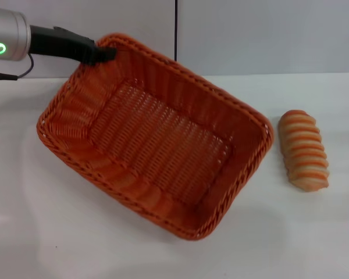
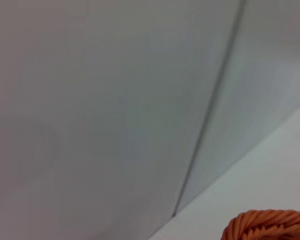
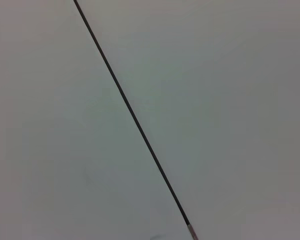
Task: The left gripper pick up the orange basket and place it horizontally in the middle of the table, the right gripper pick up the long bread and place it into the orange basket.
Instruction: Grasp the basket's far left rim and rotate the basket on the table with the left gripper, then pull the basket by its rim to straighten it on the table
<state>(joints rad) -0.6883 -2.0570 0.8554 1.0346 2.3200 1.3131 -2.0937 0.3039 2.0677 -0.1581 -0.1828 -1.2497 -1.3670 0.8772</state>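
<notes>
Where the white table (image 1: 163, 256) fills most of the head view, it runs back to a pale wall (image 1: 250, 35) w/ a thin dark vertical seam (image 1: 176, 29); the orange basket (image 1: 157, 136) sits on the table a bit left of centre, turned at an angle, long axis running from far left to near right; its inside is bare weave, open side up; its far-left corner meets the left gripper (image 1: 104, 54), which reaches in from the far left, black fingers on the braided rim at that corner, silver wrist w/ green light ring behind it; the fingers look pressed onto the rim, pinching it, tho the contact is partly hidden by the weave; left wrist view shows only wall, seam, a strip of table and a bit of the basket's rim (image 2: 270, 225) at the edge; the long bread (image 1: 304, 150) lies on the table just right of the basket, apart from it, not touching, ridges crosswise, long axis roughly front to back; right gripper isn't seen in any view; right wrist view gives only wall and seam.
</notes>
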